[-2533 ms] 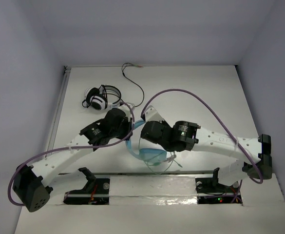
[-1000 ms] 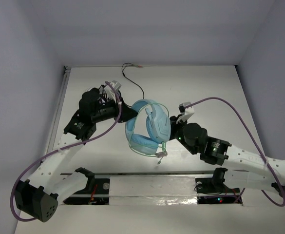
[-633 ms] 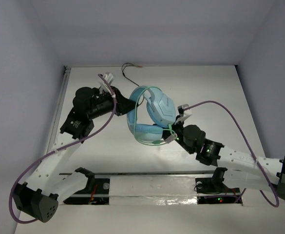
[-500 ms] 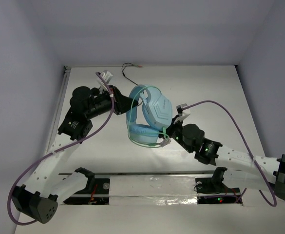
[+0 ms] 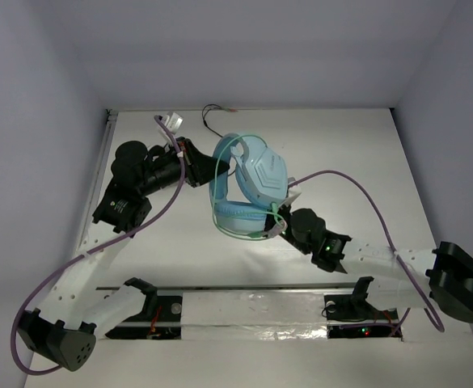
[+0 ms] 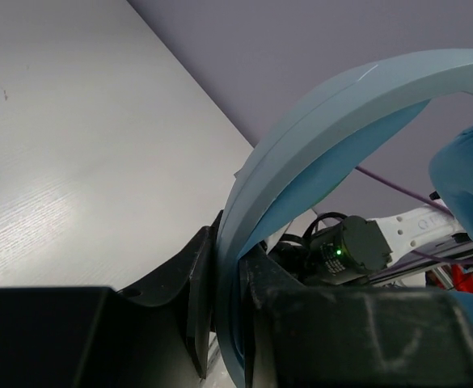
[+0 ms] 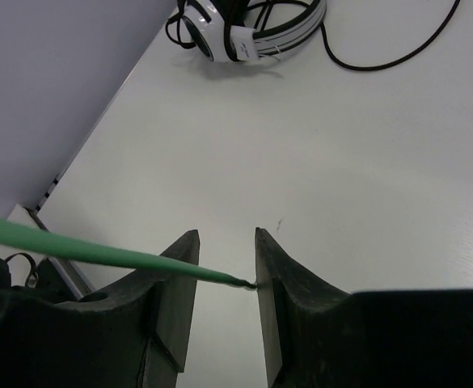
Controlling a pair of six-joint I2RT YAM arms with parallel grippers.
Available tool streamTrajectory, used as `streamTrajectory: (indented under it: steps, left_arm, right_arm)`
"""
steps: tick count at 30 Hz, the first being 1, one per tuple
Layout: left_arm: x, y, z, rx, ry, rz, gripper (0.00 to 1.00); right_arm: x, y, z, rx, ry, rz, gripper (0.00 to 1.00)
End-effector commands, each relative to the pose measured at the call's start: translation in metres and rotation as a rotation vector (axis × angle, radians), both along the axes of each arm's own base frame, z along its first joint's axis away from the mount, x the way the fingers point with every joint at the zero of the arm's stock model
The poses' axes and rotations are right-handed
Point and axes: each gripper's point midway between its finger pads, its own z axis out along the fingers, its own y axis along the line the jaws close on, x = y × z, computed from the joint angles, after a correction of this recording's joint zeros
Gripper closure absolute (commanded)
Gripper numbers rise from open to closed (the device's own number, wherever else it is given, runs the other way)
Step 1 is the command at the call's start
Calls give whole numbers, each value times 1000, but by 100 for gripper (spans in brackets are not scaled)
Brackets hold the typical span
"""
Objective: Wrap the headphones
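**Top view:** Your left gripper (image 5: pixel 206 171) is clamped on the headphones (image 5: pixel 248 182), which hang lifted over the middle of the worktop (image 5: pixel 341 153), with the gripper at their 9 o'clock. Your right gripper (image 5: pixel 278 228) sits at their 5 o'clock, where the pale green cable (image 5: pixel 248 237) loops under the lower cup. From up here you cannot tell whether that cable is caught.

**Left wrist view:** The headband (image 6: pixel 317 121) is pinched edge-on between the closed fingers. That is a narrow hold on a smooth curve. A tug from the right side could swing the headphones or slip them out. The cable does not show here.

**Right wrist view:** The jaws stand apart. The cable (image 7: pixel 99 250) runs in from 9 o'clock and reaches the inner face of the far finger, unclamped. If you move off without closing, you will likely lose it and the wrap will slacken. Only this view shows the black-and-white headphones (image 7: pixel 244 28), on the worktop at 12 o'clock. Your left arm hides them from above, and a trailing cable could snag them.
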Motion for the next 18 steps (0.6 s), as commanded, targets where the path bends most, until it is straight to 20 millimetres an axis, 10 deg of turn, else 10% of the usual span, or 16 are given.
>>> streamTrajectory:
  steps: [1,18]
  left_arm:
    - [-10,0,56,-110,-88,-17,100]
    - [59,31,43,-278,12,382,100]
  right_arm:
    - [5,8,21,70,-63,5,60]
    - [-29,28,5,186,115,171,95]
